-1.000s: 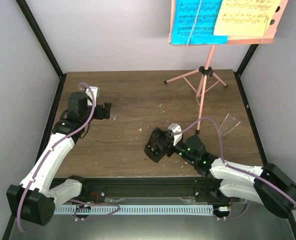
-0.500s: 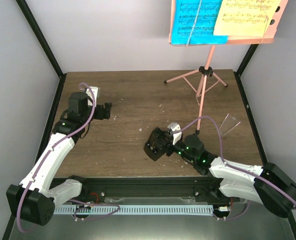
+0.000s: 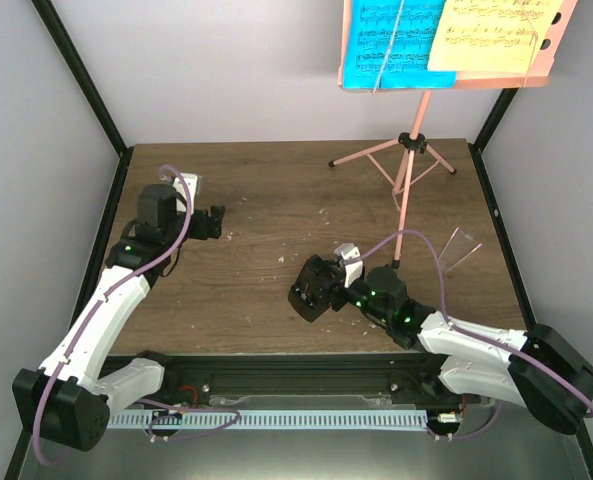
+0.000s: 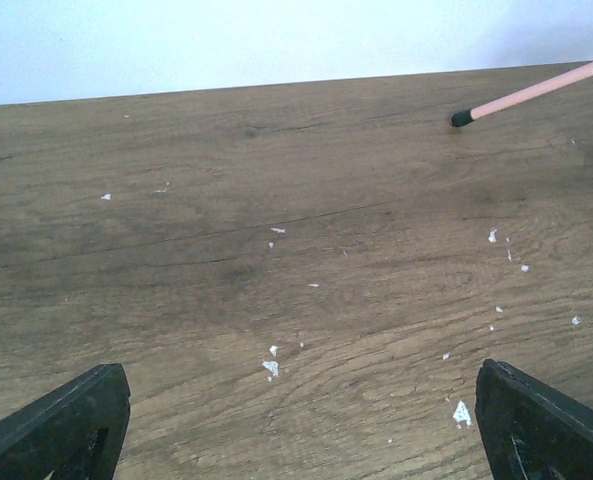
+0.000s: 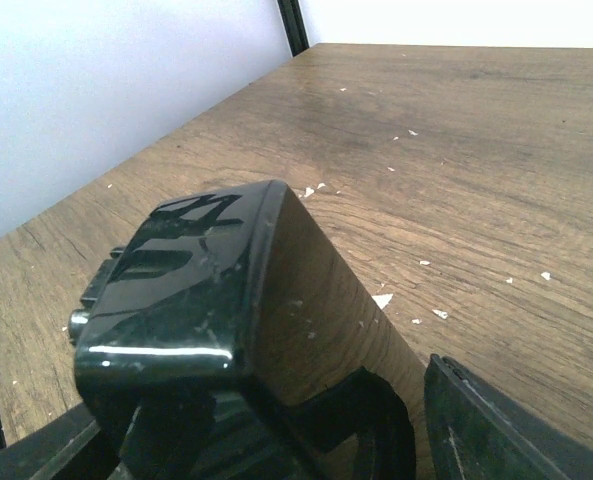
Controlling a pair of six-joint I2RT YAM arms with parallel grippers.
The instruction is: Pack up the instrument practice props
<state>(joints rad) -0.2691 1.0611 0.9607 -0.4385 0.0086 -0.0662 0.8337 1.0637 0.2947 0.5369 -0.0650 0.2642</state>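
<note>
Metronome [image 5: 226, 300] is being let go by the right gripper [image 3: 314, 287], near the front middle of the table [image 3: 266, 190]. The jaws are opening around the glossy black body, with one finger on either side. In the wrist view the metronome is tilted and fills the lower left of the frame; whether its base touches the wood cannot be told.

Stand [image 3: 408, 150] is set upright at the back right corner with its tripod feet on the table, well apart from the metronome. Its desk [image 3: 456, 82] is raised high against the back wall. The cyan page [image 3: 386, 40] and the yellow page [image 3: 491, 35] are propped on the desk — yellow to the right, overlapping the cyan edge.

Left gripper [image 4: 296, 400] is placed at the left side of the table, its jaws spread wide over bare wood. It is pointed across toward the stand, one black-tipped foot [image 4: 463, 118] of which is caught at the upper right of the wrist view.

White flecks [image 4: 272, 367] are scattered over the wood. A clear panel [image 3: 463, 247] is seen near the right edge, just beyond the right arm.
</note>
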